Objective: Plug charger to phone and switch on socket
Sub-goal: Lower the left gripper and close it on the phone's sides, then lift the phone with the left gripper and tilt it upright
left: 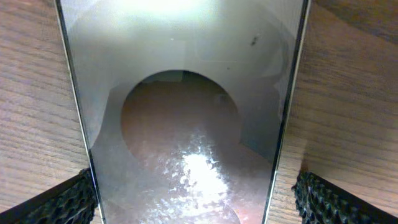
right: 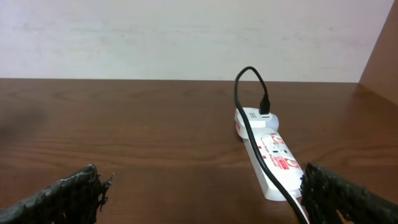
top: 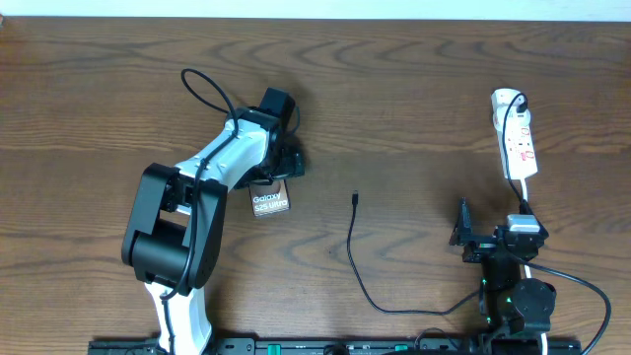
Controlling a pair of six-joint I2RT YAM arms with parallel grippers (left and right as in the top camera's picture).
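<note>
The phone lies flat on the wooden table, its near end showing white "Galaxy S25 Ultra" text. My left gripper is over its far end. In the left wrist view the phone fills the frame between the open fingers, with a gap of table at the right finger. The charger lies loose with its connector tip at mid-table. Its plug sits in the socket at the far right. My right gripper is open and empty, near the front edge, with the socket just ahead on its right.
The charger cable curves from the tip toward the front edge, passes under the right arm and runs up to the socket. The socket's white cord leads toward the right arm. A pale wall stands behind the table.
</note>
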